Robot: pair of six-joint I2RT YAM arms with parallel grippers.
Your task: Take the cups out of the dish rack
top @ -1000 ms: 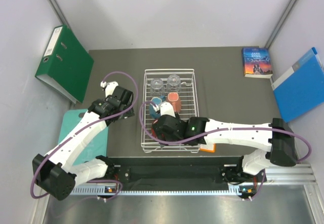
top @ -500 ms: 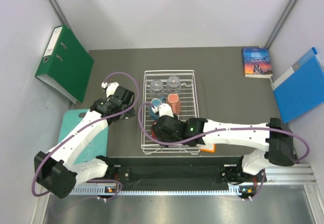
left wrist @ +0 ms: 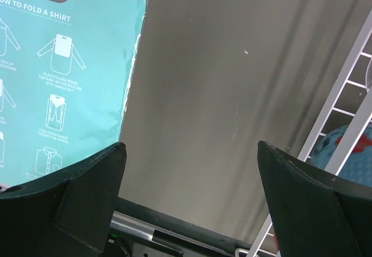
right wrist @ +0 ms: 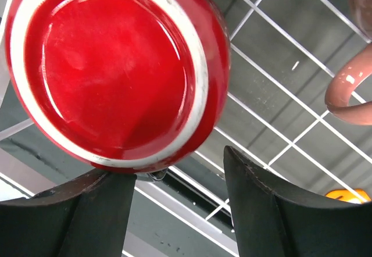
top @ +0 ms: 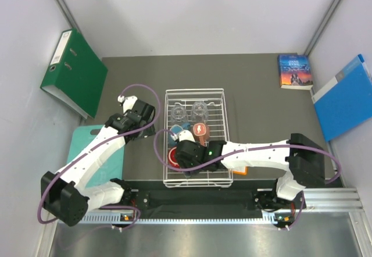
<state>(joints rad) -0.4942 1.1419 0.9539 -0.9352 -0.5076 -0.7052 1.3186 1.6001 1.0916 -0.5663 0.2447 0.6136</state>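
The white wire dish rack (top: 226,152) stands mid-table. It holds two clear tumblers (top: 178,111) (top: 199,109), a light-blue mug (top: 177,130), a salmon-pink mug (top: 201,130) and a red mug (top: 173,154). My right gripper (top: 185,155) is inside the rack, right beside the red mug. In the right wrist view the red mug (right wrist: 110,71) shows its base and rests against the left finger (right wrist: 75,216). The right gripper (right wrist: 180,170) has its jaws apart with nothing between them. My left gripper (top: 141,123) is open and empty left of the rack, as the left wrist view (left wrist: 190,146) also shows.
A teal shirt-folding board (top: 81,146) lies at the left near edge. A green binder (top: 72,71) leans at the far left. A book (top: 295,71) and a blue folder (top: 346,97) are at the far right. An orange tag (right wrist: 349,196) sits at the rack's corner.
The rack has shifted toward the near edge. My right gripper has moved nearer, and the red mug now shows beside it. My left arm has barely moved.
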